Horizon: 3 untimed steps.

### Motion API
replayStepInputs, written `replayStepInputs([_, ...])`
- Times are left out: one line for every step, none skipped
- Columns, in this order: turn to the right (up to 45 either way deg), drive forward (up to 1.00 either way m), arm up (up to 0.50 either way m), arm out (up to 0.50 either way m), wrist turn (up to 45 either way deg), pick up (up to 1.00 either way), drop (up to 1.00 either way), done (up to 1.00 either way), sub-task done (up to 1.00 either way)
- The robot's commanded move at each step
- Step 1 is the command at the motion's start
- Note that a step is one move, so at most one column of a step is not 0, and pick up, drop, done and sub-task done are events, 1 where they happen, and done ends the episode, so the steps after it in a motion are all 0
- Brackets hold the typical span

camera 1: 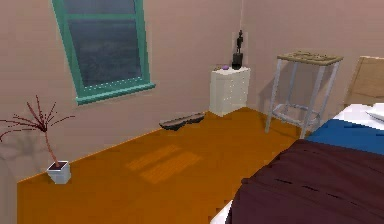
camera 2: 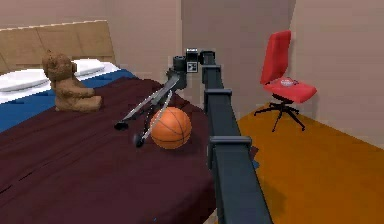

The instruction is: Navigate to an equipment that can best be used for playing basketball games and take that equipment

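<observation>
Facing a bedroom corner in the forward view: teal-framed window (camera 1: 103, 45) on the left wall. Below it a red-twigged potted plant (camera 1: 58, 170) stands on the orange floor (camera 1: 150, 165). A flat dark object (camera 1: 181, 122) lies on the floor against the wall, too small to name. White dresser (camera 1: 229, 92) in the corner with a dark figure (camera 1: 238, 50) on top. Just right of it, a small worktop (camera 1: 305, 60) on tall pale legs. Bed (camera 1: 310, 180) takes the lower right: dark maroon cover, blue sheet (camera 1: 350, 128), a pillow (camera 1: 376, 110) by the headboard (camera 1: 365, 78).

Arm side view looks across a bed with the same maroon cover, blue sheet, white pillows and tan headboard. The basketball (camera 2: 171, 127) lies on the cover, orange, about mid-picture, just left of the arm (camera 2: 232, 150). Teddy bear (camera 2: 68, 82) sits farther up the bed, left of the ball and near the pillows, well apart from it. Pincer (camera 2: 132, 133) reaches from the arm's far end down and left, ending just by the ball's left side; touching or not, cannot tell. With the ball lying on the bed right at it, cannot tell whether the pincer holds anything. Red office chair (camera 2: 283, 75) stands on the floor past the bed at the right, near the wall.
</observation>
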Motion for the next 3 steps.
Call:
replayStepInputs([0.0,0.00,0.00,0.00,45.0,0.00,0.00,0.00,0.00])
replayStepInputs([0.0,0.00,0.00,0.00,45.0,0.00,0.00,0.00,0.00])
replayStepInputs([0.0,0.00,0.00,0.00,21.0,0.00,0.00,0.00,0.00])
